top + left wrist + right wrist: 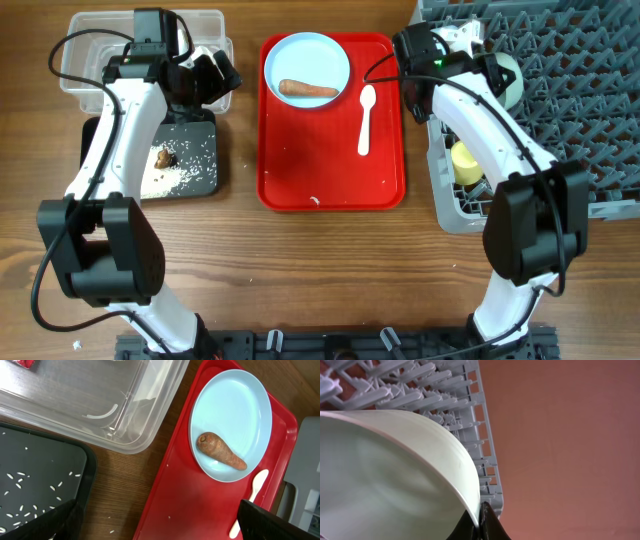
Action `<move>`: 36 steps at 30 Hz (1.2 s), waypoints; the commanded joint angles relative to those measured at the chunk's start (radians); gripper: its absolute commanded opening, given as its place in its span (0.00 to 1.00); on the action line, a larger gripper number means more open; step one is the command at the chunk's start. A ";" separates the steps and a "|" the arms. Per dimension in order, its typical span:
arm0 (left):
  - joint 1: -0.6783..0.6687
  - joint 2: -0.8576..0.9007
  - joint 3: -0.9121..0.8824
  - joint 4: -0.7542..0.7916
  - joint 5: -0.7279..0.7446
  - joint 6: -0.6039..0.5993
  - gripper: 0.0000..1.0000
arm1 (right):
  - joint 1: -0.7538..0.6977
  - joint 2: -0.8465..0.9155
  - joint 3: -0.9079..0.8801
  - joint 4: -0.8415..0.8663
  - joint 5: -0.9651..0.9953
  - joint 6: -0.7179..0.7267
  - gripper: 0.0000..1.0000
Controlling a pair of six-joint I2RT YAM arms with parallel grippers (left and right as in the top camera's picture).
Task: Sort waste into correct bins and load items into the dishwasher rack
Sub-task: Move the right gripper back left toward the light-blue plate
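Pinching the small white bowl point(395, 475) by its rim, the right gripper point(481, 521) holds it tilted over the dishwasher rack point(560, 60) at the far right corner, probably to slot it between pegs. The left gripper point(220, 75) hangs empty, fingers apart, near the clear tub point(90, 75).

The near half of the flat red plastic tray point(300, 170) lay almost bare and open from above, while the round light blue plate point(300, 55), orange carrot piece point(307, 89) and white plastic spoon point(365, 120) crowded its far half.
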 commanded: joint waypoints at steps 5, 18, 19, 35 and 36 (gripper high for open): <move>0.003 -0.020 0.006 0.003 -0.006 0.002 1.00 | -0.009 0.020 -0.002 0.000 -0.002 -0.002 0.04; 0.003 -0.020 0.006 0.003 -0.006 0.001 1.00 | -0.006 0.020 -0.002 -0.072 -0.191 0.060 0.04; 0.003 -0.020 0.006 0.003 -0.006 0.001 1.00 | -0.005 0.020 -0.002 -0.077 -0.193 0.060 0.04; 0.003 -0.020 0.006 0.003 -0.006 0.001 1.00 | 0.114 0.019 0.020 -0.211 -0.298 0.049 0.50; 0.003 -0.020 0.006 0.003 -0.006 0.001 1.00 | 0.121 0.019 0.029 -0.219 -0.298 0.049 0.56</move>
